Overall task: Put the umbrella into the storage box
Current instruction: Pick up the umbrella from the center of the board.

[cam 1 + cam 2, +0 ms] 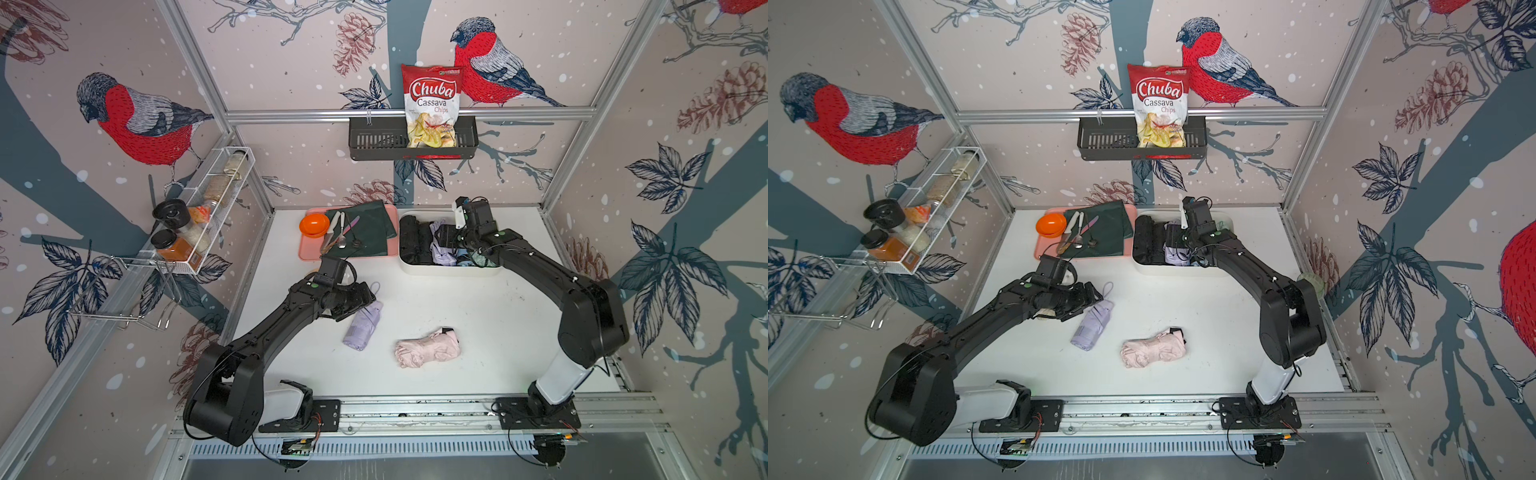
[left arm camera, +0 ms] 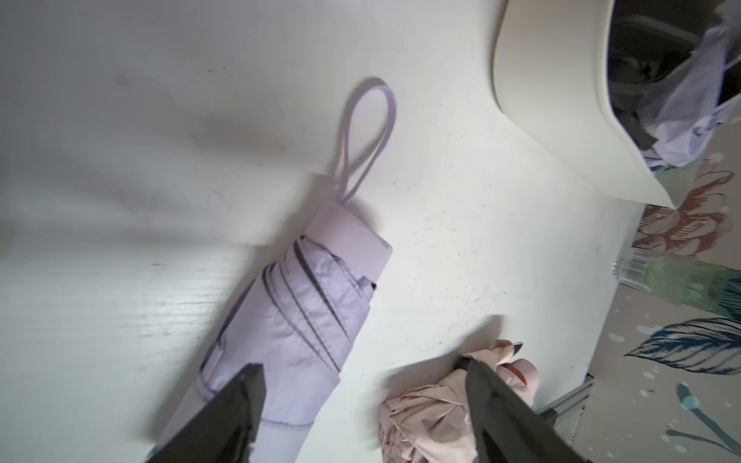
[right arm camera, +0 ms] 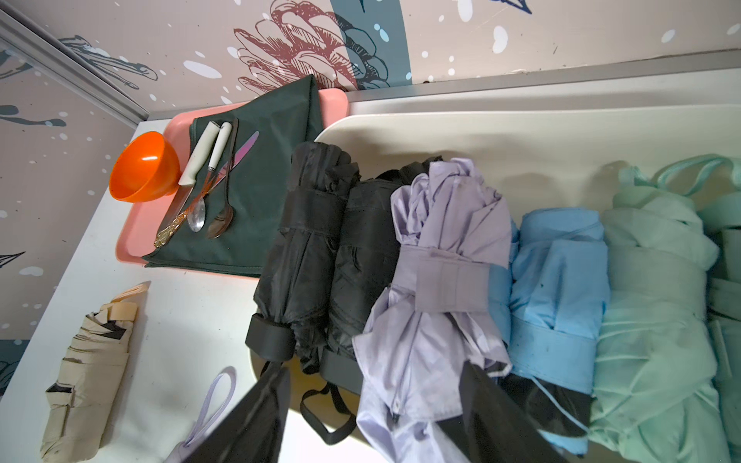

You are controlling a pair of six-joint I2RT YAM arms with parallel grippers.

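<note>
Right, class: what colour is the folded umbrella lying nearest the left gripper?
Lilac. The folded umbrella shows best in the left wrist view.

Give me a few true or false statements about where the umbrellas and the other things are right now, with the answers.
1. The pink umbrella lies on the table, outside the storage box. True.
2. The left tool is shut on the lilac umbrella on the table. False: its jaws stand open, holding nothing.
3. The chips bag stands in the black wall basket. True.
4. The orange bowl sits in the storage box. False: it sits on the pink tray.
</note>
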